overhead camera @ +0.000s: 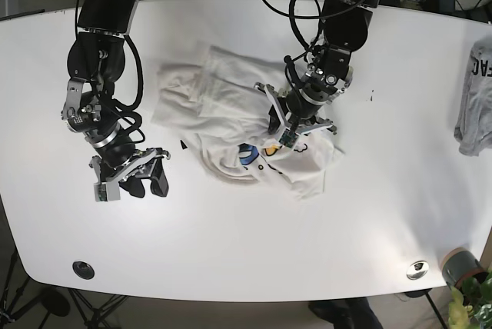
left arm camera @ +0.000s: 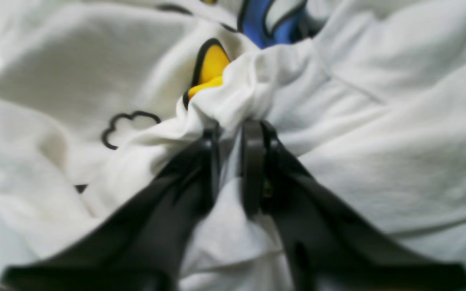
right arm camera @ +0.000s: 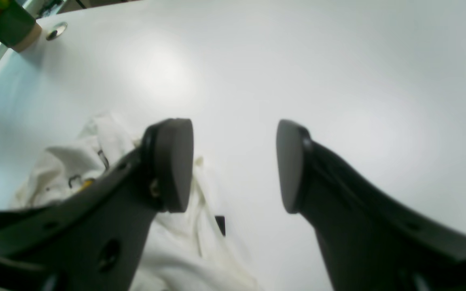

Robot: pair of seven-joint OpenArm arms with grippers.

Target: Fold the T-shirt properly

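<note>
At the frame center we see the left end effector [left arm camera: 233, 129] pinching a bunched fold of the white T-shirt [left arm camera: 378, 121]. The right end effector [right arm camera: 235, 165] stands partly open and holds nothing, above the white desk [right arm camera: 338, 81], with the shirt at its lower left.

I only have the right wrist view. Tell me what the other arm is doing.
Observer: The left gripper is shut on a bunched fold of the white T-shirt, beside its yellow print.
Operator: Report the shirt's state.
Observer: It lies crumpled near the middle of the table, not flattened.
Operator: Say where my gripper sits relative to it.
Observer: The right gripper is open, off the shirt's edge, over bare table.
Operator: List anything else out there.
Observer: A grey garment lies at the table's side edge.
</note>
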